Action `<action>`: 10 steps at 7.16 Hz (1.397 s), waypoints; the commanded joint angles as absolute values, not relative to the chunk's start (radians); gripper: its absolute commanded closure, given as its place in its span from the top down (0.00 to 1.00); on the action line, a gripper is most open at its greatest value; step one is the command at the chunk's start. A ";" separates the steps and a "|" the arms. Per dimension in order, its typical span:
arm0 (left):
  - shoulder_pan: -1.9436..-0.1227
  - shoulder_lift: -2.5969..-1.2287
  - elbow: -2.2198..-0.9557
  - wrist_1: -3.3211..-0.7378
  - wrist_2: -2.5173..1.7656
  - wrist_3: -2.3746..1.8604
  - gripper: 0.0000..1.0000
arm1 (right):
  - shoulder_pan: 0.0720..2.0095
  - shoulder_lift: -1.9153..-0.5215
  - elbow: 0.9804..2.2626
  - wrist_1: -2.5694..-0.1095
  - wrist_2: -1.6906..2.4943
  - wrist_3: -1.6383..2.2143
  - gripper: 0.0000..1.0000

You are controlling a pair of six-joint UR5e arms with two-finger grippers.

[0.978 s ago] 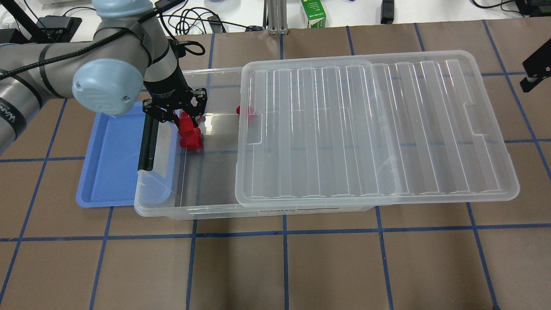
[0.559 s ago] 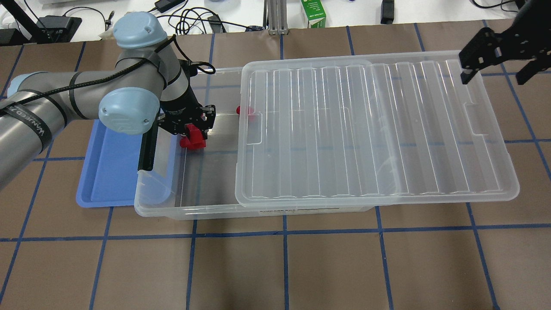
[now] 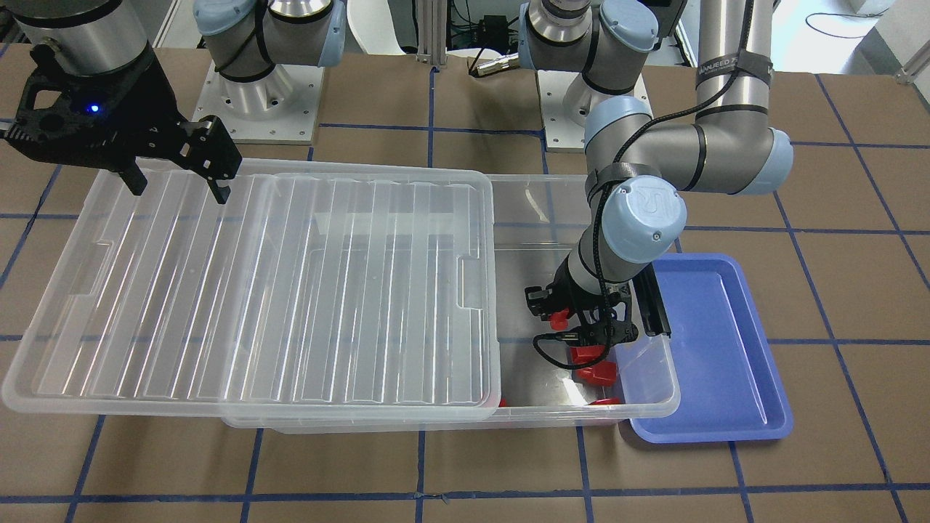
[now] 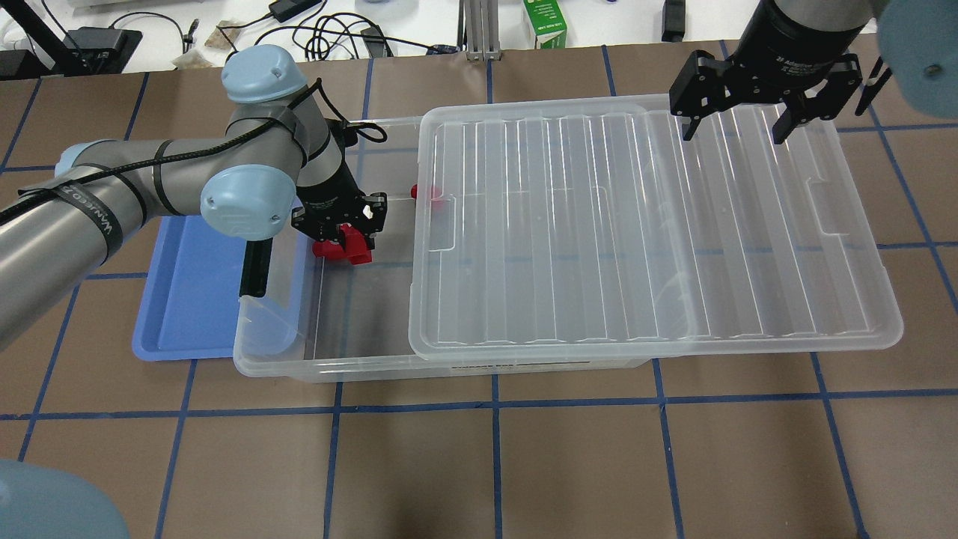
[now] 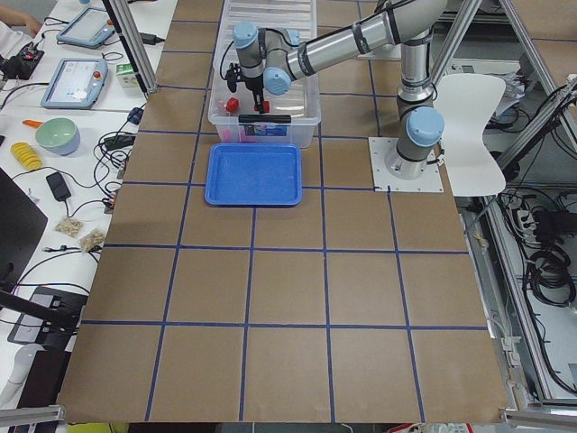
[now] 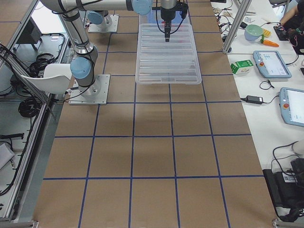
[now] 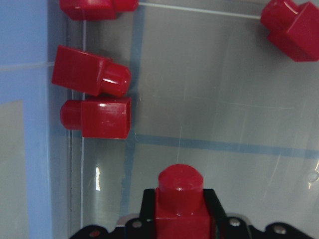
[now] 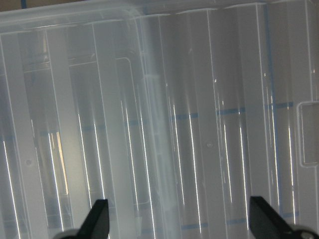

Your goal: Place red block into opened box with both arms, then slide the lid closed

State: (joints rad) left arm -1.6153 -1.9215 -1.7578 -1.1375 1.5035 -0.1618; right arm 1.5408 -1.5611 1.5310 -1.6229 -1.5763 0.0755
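Note:
My left gripper (image 4: 343, 230) reaches down into the open left end of the clear box (image 4: 277, 365) and is shut on a red block (image 7: 179, 204), stud pointing away from the wrist camera. Several other red blocks lie on the box floor, two side by side (image 7: 94, 97) near the wall and one (image 4: 428, 192) at the lid's edge. The ribbed translucent lid (image 4: 644, 224) covers the right part of the box and overhangs it. My right gripper (image 4: 737, 123) hangs open over the lid's far right corner, its fingertips (image 8: 99, 216) above the ribs.
A blue tray (image 4: 187, 299) sits against the box's left end, beside the black latch bar (image 4: 254, 258). A green carton (image 4: 545, 26) and cables lie beyond the table's far edge. Brown table with blue tape lines spreads in front.
The right gripper swung in from the right edge to over the lid's far corner. The left gripper, still holding the block, shifted a little right and lower inside the box.

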 commanded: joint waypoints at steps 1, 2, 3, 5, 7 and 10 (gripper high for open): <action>-1.615 -1.965 -1.758 -1.088 1.503 -0.155 0.00 | 1.546 -1.559 1.531 -1.626 -1.580 0.080 1.00; -1.614 -1.985 -1.758 -1.072 1.506 -0.152 0.00 | 1.546 -1.559 1.532 -1.625 -1.586 0.080 1.00; -1.614 -2.005 -1.759 -1.057 1.502 -0.153 0.00 | 1.546 -1.559 1.532 -1.624 -1.586 0.080 1.00; -1.614 -2.031 -1.764 -1.045 1.503 -0.150 0.14 | 1.546 -1.559 1.531 -1.628 -1.586 0.072 1.00; -1.615 -2.036 -1.766 -1.037 1.503 -0.153 0.73 | 1.546 -1.559 1.534 -1.628 -1.586 0.072 1.00; -1.621 -2.005 -1.763 -1.037 1.508 -0.155 1.00 | 1.546 -1.557 1.529 -1.626 -1.586 0.071 1.00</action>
State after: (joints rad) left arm -1.6169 -2.0237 -1.7650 -1.0365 1.5023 -0.1527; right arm 1.5462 -1.5572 1.5318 -1.6273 -1.5861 0.0717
